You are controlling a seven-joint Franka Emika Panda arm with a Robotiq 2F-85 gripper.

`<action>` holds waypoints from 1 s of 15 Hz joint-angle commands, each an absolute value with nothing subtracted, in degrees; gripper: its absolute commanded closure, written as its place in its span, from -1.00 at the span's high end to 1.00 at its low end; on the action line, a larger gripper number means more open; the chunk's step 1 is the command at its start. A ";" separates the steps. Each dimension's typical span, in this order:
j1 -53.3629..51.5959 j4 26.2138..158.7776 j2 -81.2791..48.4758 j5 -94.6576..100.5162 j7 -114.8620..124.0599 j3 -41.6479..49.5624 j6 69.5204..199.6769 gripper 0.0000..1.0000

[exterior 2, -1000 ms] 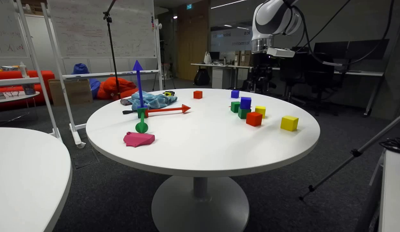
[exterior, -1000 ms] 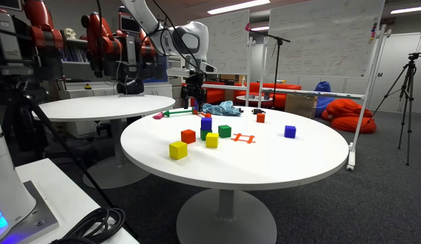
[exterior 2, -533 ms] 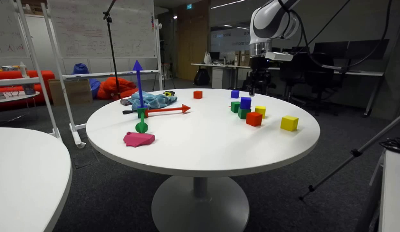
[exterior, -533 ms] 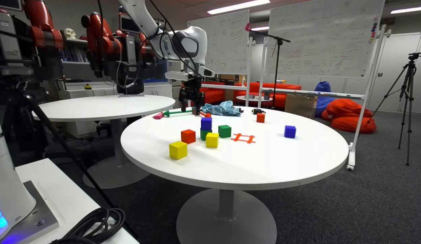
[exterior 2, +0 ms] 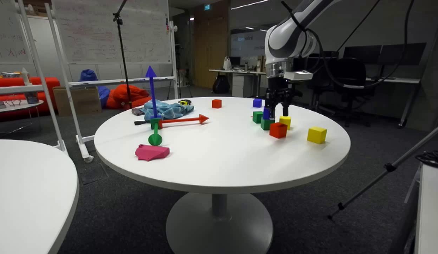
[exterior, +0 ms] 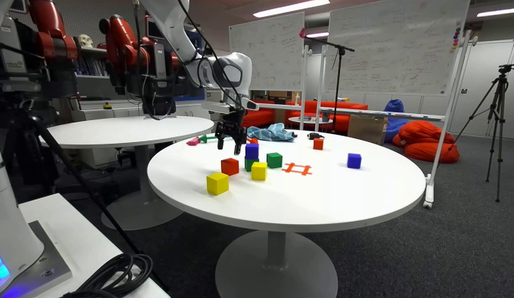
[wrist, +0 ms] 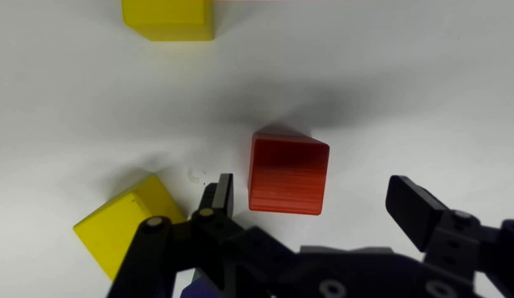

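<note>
Clearly released, the fingers (wrist: pixel 410 209) stand wide apart above a red cube (wrist: pixel 288 178), which lies between them in the wrist view, nearer the finger at that picture's left. Partly hidden under that finger is a yellow cube (wrist: pixel 110 227). Crowding the same side, a blue cube (exterior: pixel 252 151) rests on a green cube (exterior: pixel 251 164); in an exterior view a finger covers part of the blue one. A second yellow cube (wrist: pixel 168 12) is cut by the wrist view's top edge.

Beyond the stack sit another green cube (exterior: pixel 275 160) and a flat orange hash-shaped frame (exterior: pixel 297 169). Well apart lie another red cube (exterior: pixel 318 143), another blue cube (exterior: pixel 354 160), a crumpled light-blue cloth (exterior 2: pixel 169 110), a three-coloured arrow figure (exterior 2: pixel 155 123) and a pink piece (exterior 2: pixel 152 152).

All of it stands on a round white surface (exterior: pixel 323 198) with a gray pedestal (exterior: pixel 276 248), over dark carpet (exterior: pixel 447 240). Whiteboards (exterior: pixel 397 49) carry handwriting too faint to read. Lettering (exterior 2: pixel 244 37) on the glass behind, partly blocked by the arm (exterior 2: pixel 284 38), seems to belong to "informatics"; small print on a red-and-gray robot (exterior: pixel 52 20) looks like "rethink robotics", though blurred. Red sofas (exterior: pixel 352 108) stand farther back.
</note>
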State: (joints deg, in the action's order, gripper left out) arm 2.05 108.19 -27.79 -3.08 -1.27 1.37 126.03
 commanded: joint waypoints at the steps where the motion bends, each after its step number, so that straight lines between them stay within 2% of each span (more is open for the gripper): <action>1: 2.18 105.41 -30.33 -1.99 -1.74 1.34 123.20 1.00; 12: 2.17 104.93 -34.14 -1.62 -2.18 1.23 122.66 1.00; 13: 2.23 105.01 -34.20 -1.52 -2.60 1.14 122.88 0.50; 14: 2.12 104.99 -34.29 -1.31 -2.48 1.21 122.86 0.47; 15: 1.96 104.95 -34.36 -0.98 -2.32 1.29 122.81 0.36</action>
State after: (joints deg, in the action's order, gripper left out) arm 2.04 106.46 -33.90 -2.45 -1.43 1.33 125.16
